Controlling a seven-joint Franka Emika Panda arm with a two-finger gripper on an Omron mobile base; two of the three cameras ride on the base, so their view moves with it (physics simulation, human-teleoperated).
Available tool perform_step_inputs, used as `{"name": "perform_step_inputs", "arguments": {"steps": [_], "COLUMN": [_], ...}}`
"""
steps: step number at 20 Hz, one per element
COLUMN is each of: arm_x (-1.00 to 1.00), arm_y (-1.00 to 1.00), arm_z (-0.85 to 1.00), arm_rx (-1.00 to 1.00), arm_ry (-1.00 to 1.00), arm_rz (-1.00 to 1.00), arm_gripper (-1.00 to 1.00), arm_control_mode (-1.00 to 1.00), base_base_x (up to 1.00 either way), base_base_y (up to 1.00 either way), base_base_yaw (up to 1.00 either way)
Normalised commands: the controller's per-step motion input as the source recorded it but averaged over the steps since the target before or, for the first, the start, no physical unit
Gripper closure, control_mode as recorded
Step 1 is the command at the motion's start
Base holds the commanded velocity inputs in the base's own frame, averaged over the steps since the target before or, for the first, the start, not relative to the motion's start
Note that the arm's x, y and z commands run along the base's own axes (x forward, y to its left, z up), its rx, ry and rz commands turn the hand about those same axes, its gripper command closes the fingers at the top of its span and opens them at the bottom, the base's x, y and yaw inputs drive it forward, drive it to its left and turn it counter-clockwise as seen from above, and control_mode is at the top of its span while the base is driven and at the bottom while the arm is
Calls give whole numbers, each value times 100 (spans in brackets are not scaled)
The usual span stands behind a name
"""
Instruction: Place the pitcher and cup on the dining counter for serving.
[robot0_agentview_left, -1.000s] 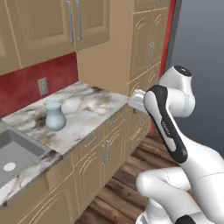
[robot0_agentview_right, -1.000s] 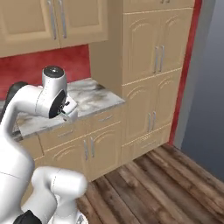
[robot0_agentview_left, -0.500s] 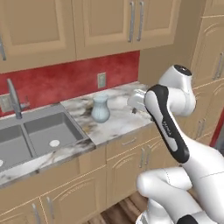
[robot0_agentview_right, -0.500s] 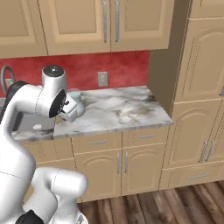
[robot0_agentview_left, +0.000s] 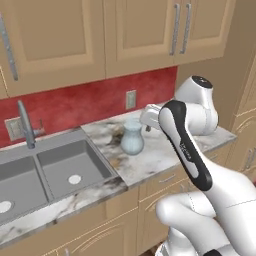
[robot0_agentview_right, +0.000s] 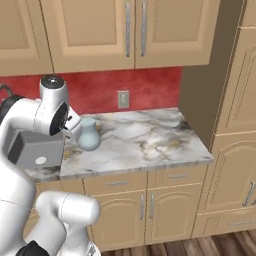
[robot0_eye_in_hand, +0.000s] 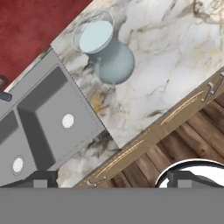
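Pitcher (robot0_eye_in_hand: 107, 50) sits upper middle of the hand view, upright on the marble tabletop (robot0_eye_in_hand: 175, 70) beside the sink (robot0_eye_in_hand: 48, 118). Pincer (robot0_eye_in_hand: 111, 179) spread wide, empty, probably lining up for the grab.

The counter (robot0_agentview_left: 165, 152) is white and grey stone with dark swirls. It sits on top of tan cupboards with little handles. One thing stands on it: the pitcher (robot0_agentview_left: 132, 140), pale blue-grey with a round belly and a wide rim. It stands upright, near the red back wall. A grey sink (robot0_agentview_left: 47, 172) with two bowls is set into the counter, at 9 o'clock from the pitcher in the left base view, just beside it.
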Motion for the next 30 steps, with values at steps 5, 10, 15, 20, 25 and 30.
{"name": "perform_step_inputs", "arguments": {"steps": [5,10,15,20,25,30], "arm_x": [0,0,0,0,0,15], "arm_y": [0,0,0,0,0,0], "arm_z": [0,0,0,0,0,-16], "arm_rx": [0,0,0,0,0,-11], "arm_ry": [0,0,0,0,0,2], "arm_rz": [0,0,0,0,0,-9], "arm_gripper": [-100,-100,-100,-100,-100,-100], "arm_control_mode": [100,100,100,100,100,-100], "base_base_x": [13,0,20,43,30,5], "base_base_y": [33,47,36,5,5,2], "base_base_yaw": [0,-2,-11,-8,-12,-3]}}
